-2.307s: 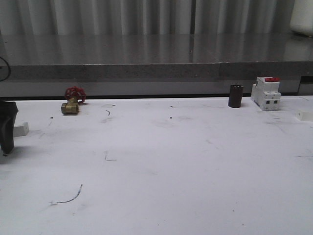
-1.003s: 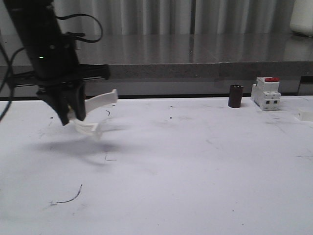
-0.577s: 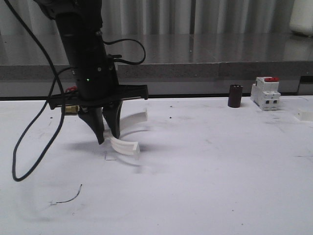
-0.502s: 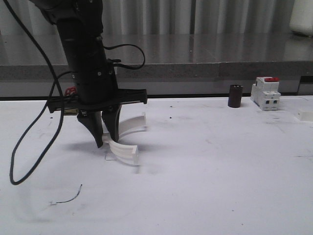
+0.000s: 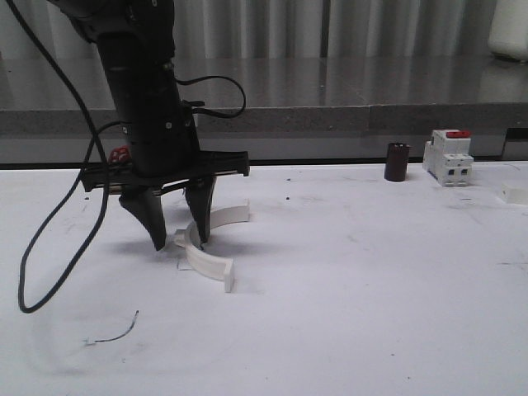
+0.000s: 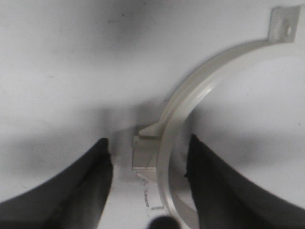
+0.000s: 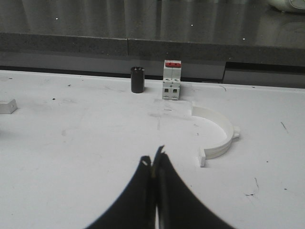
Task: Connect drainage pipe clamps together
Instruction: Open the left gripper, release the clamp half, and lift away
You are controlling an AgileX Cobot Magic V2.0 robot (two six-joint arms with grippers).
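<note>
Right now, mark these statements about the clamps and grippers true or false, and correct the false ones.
1. The left gripper is open around a clamp half that lies on the table. True.
2. The right gripper is wide open. False: its fingers are shut together with nothing between them.
3. A second clamp half lies on the table ahead of the right gripper, apart from it. True.
4. The two clamp halves are already joined into a ring. False: each lies separately, one by each gripper.
5. The breaker has a blue switch. False: its switch is red.
</note>
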